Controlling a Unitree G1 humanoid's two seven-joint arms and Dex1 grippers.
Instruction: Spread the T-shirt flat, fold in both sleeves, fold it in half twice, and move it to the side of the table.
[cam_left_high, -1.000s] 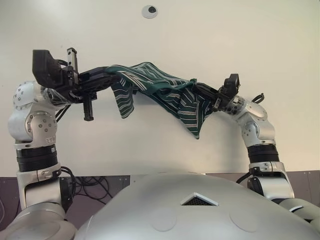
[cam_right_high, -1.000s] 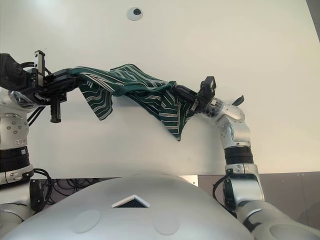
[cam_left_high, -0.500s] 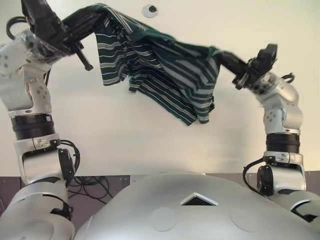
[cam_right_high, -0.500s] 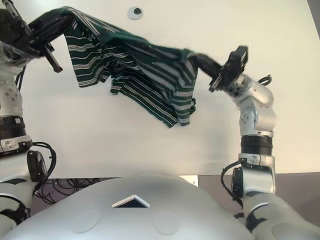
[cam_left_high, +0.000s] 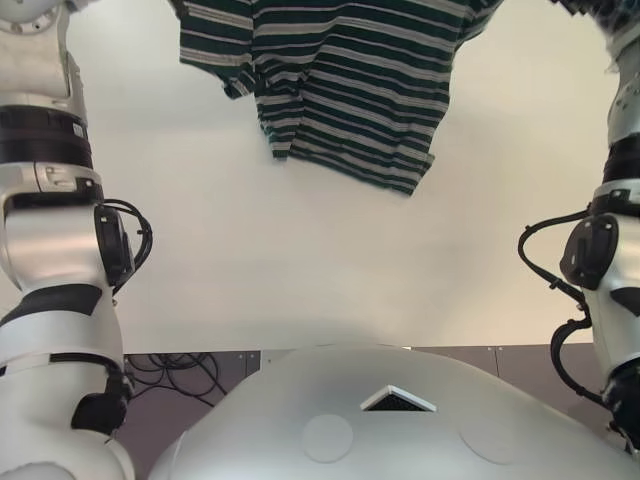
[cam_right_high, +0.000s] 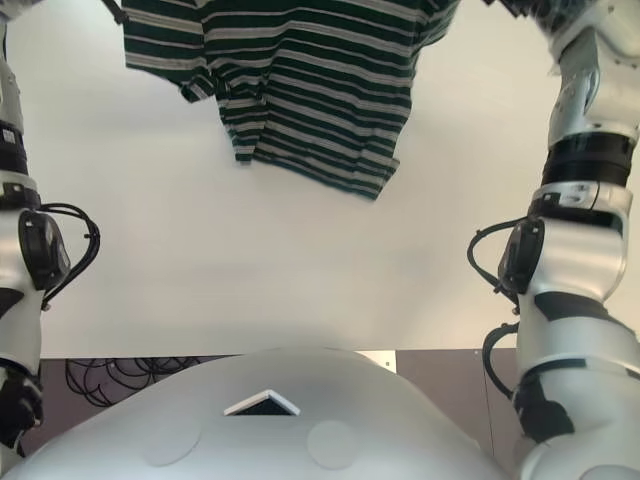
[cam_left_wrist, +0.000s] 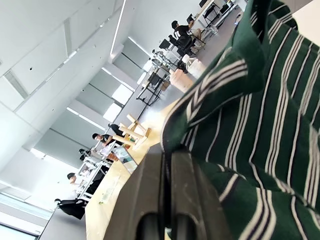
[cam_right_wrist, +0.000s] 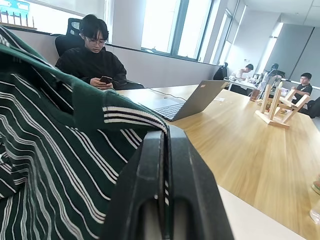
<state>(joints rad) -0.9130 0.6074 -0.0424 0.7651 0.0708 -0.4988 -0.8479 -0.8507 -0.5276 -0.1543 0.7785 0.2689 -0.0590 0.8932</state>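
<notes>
**Holding the T-shirt aloft between both hands**

Both arms stand nearly vertical at the sides of the head views. The left arm (cam_left_high: 50, 200) and the right arm (cam_right_high: 585, 200) each run up past the top edge, well apart from one another.

The green, white-striped T-shirt (cam_left_high: 340, 90) hangs between them, its lower part reaching down toward the white tabletop (cam_left_high: 300, 290). Its width runs from side to side between the arms and its body drops downward from the top edge. One short sleeve (cam_left_high: 212, 55) hangs on the robot's left. The hem (cam_left_high: 350, 165) slants, with its lowest corner toward the robot's right. The stripes run across the cloth, tilted a little with the hem.

In the left wrist view the left hand (cam_left_wrist: 167, 156) has its two fingers pressed together, with a fold of the striped cloth pinched at the tips. In the right wrist view the right hand (cam_right_wrist: 165, 134) is likewise closed, with a striped edge of the shirt clamped between its fingers and the cloth draping away from there.
</notes>
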